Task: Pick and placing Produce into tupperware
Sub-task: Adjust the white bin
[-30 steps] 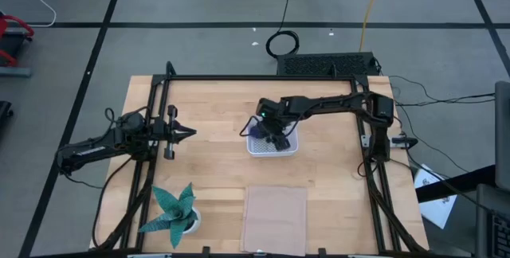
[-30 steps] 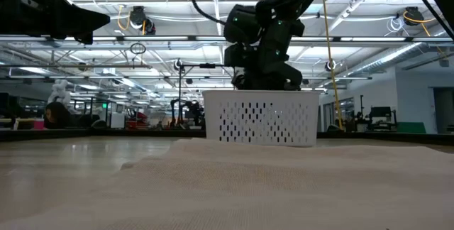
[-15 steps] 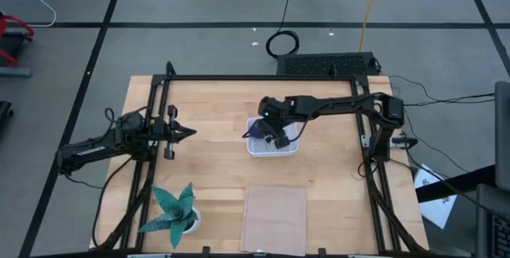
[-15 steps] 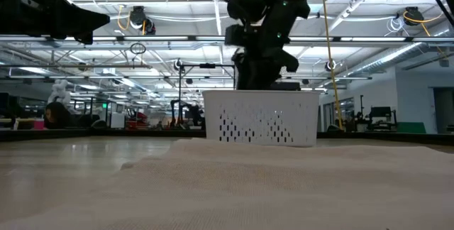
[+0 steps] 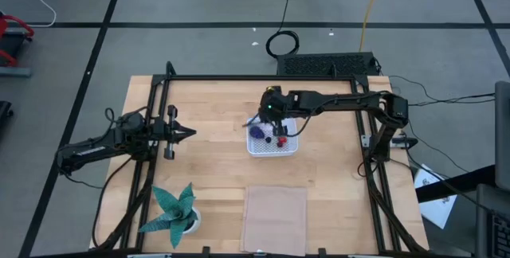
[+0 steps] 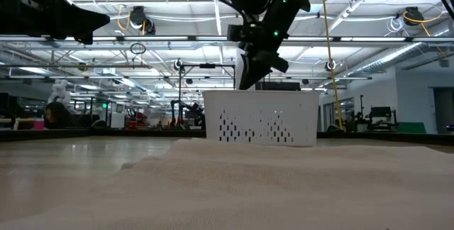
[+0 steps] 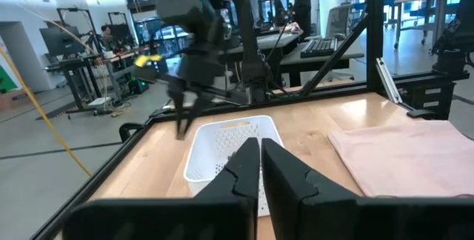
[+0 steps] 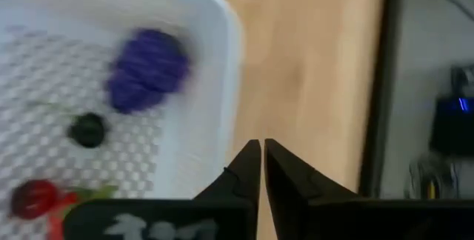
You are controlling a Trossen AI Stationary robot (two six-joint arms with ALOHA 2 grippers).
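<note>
The white tupperware (image 5: 272, 145) stands mid-table, its bottom on the wood. In it lie the produce: a purple lump (image 8: 147, 70), a small dark ball (image 8: 87, 130) and two red pieces (image 8: 33, 198). My right gripper (image 5: 253, 121) is shut and empty. It hangs above the tupperware's far left corner (image 6: 243, 83), clear of the rim, fingers pointing down. My left gripper (image 5: 190, 133) is shut and waits at the table's left, pointing toward the tupperware (image 7: 222, 147).
A teal spiky potted plant (image 5: 172, 209) stands at the near left corner. A flat pinkish sheet (image 5: 275, 218) lies near the front edge, in front of the tupperware. A black frame (image 5: 239, 78) runs around the table's edges.
My right gripper has risen out of the tupperware and drawn back toward the table's far edge, and its fingers have shut. The produce, covered by the gripper before, now shows lying in the tupperware.
</note>
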